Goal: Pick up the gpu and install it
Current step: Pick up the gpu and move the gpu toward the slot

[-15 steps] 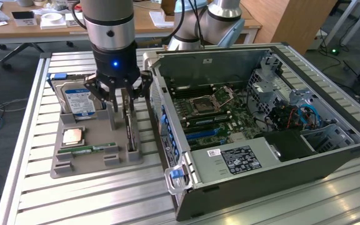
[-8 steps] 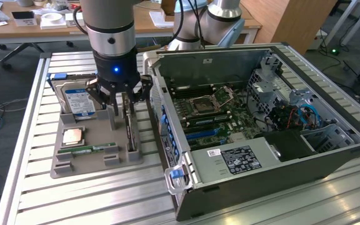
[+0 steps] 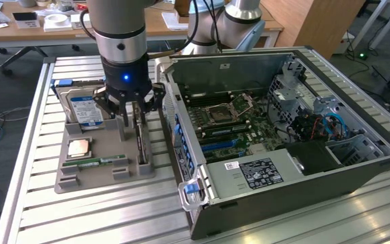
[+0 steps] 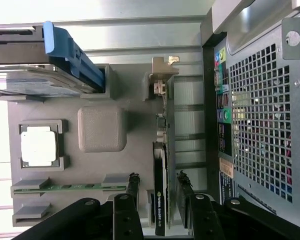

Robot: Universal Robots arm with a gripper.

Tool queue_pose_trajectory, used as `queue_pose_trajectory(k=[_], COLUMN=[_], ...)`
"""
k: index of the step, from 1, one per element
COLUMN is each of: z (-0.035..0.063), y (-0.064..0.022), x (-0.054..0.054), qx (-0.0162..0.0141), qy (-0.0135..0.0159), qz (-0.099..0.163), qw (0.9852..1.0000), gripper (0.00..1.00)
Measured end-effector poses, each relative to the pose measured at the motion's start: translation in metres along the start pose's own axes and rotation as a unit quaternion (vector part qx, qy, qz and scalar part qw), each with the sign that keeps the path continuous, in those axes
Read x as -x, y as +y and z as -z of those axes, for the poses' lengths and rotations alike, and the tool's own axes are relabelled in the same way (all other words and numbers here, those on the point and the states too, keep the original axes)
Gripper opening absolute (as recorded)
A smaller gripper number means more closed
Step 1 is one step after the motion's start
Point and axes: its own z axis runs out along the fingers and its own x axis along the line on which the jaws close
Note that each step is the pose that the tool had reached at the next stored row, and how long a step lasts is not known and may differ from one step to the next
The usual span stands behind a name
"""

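Observation:
The gpu (image 4: 161, 170) stands on edge in a slot of the grey holder tray (image 4: 102, 129), its silver bracket end (image 4: 162, 70) farthest from my fingers. In the exterior view the gpu (image 3: 141, 147) is a thin dark card just left of the computer case. My gripper (image 3: 132, 127) hangs straight down over it. It is open, with one finger (image 4: 133, 192) on each side of the card's near end and a small gap on both sides. Nothing is gripped.
The tray (image 3: 93, 178) also holds a hard drive (image 3: 85, 109) with a blue-white label, a CPU (image 3: 79, 147) and a RAM stick (image 3: 103, 161). The open computer case (image 3: 357, 168) lies close on the exterior view's right, motherboard (image 3: 229, 122) exposed. Everything sits on a slatted metal table (image 3: 114, 213).

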Motion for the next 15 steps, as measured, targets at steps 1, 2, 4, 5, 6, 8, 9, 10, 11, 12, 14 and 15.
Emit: queue_pose_trajectory(k=[1, 2, 4, 5, 6, 8, 9, 10, 11, 12, 14, 15], z=[-0.0010, -0.0018, -0.0019, -0.0022, -0.0024, -0.0028, -0.0036, -0.0048, -0.0062, -0.0077, -0.0105, -0.0110], y=[-0.0001, -0.0001, -0.0001, -0.0001, 0.0000, 0.0000, 0.0000, 0.0000, -0.0001, -0.0002, -0.0003, -0.0003], x=[0.0000, 0.0000, -0.0001, 0.0004, 0.0013, 0.0017, 0.0017, 0.0017, 0.0017, 0.0017, 0.0017, 0.0017], qx=[0.0000, 0.0000, -0.0002, -0.0001, 0.0000, 0.0000, 0.0000, 0.0000, 0.0000, 0.0000, -0.0001, -0.0001], qy=[0.0000, 0.0000, 0.0002, 0.0001, 0.0000, 0.0000, 0.0000, 0.0000, 0.0000, 0.0000, 0.0000, 0.0000], qz=[0.000, 0.000, 0.000, 0.000, 0.000, 0.000, 0.000, 0.000, 0.000, 0.000, 0.000, 0.000], qw=[1.0000, 1.0000, 1.0000, 1.0000, 1.0000, 1.0000, 1.0000, 1.0000, 1.0000, 1.0000, 1.0000, 1.0000], gripper=[0.43, 0.43, 0.43, 0.43, 0.43, 0.43, 0.43, 0.43, 0.43, 0.43, 0.43, 0.43])
